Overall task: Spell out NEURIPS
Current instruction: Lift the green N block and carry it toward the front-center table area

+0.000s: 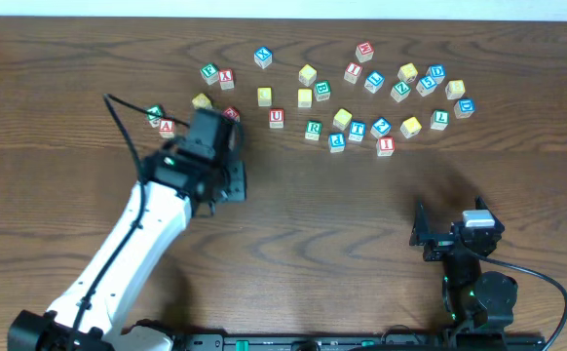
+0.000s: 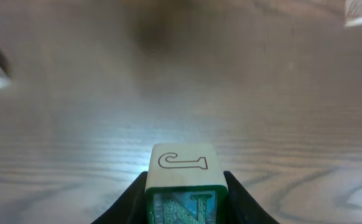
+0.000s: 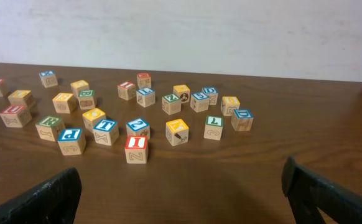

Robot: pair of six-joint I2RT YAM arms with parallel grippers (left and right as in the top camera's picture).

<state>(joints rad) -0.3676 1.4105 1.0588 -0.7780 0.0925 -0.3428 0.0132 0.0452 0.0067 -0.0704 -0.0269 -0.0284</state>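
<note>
Spanning all 3 views, the dark wood bench [image 1: 361, 224] carries a loose scatter of letter blocks [image 1: 361, 97] along its far side, with a broad bare strip on the near side where a row of 7 letters could be laid. The left arm [image 1: 118, 263] reaches from the near left corner to the left end of that scatter. In its wrist view the left gripper [image 2: 184, 199] is clamped on the N block [image 2: 184, 168], 1 finger on each side. The block's green N faces the camera and an outlined J lies on its top face. The block hangs well above the bench. The right gripper [image 3: 181, 199] sits near the right front, well apart from everything, its fingers spread wide with nothing between them. The relation that matters, in my judgement, is this: N is the 1st letter, so it belongs at the left end of the bare strip, which lies toward the robot from the left gripper. The left arm is far the nearer arm for that spot. A cube has no long axis, so only which face ends up on top counts. Later letters wait in the scatter: a red U block [image 1: 277, 118], a green R block [image 1: 313, 129], a blue P block [image 1: 337, 140] and a red I block [image 1: 386, 145], the last 2 nearer the right arm.
</note>
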